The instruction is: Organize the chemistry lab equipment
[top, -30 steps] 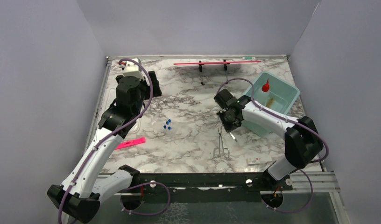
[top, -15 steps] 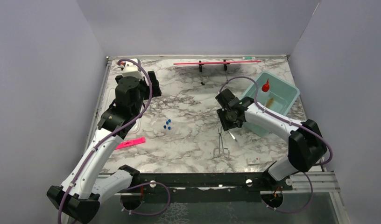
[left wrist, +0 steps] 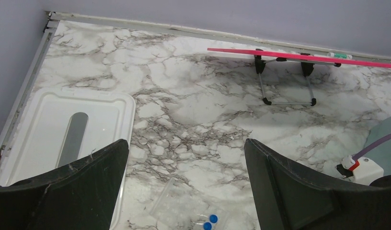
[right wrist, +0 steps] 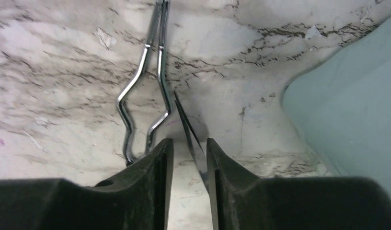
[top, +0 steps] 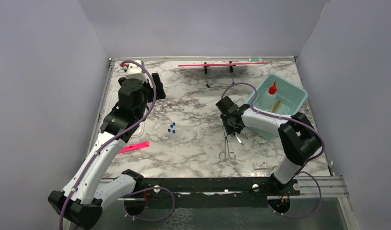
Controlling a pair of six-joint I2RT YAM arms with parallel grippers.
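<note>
Overhead view: my right tool [top: 231, 125] points down at the marble tabletop [top: 193, 105], just left of a teal bin [top: 292, 84]. The metal forceps [top: 226, 146] lie on the tabletop just beyond it, toward the arm bases. A red-nozzled squeeze bottle [top: 272, 88] and a tan brush [top: 276, 104] sit in the bin. Blue-capped tubes [top: 172, 128] lie mid-tabletop, right of my left arm.

Left wrist view: my left tool [left wrist: 186, 148] stands wide and holds nothing. The tubes' blue caps show at the bottom edge, between its fingers.

Right wrist view: the right tool's fingers are narrowly parted. A thin pointed rod [right wrist: 186, 122] runs out from between them, close against one finger, with a gap showing beside the other. The forceps lie just left of the rod and the bin wall is at the right.
</note>
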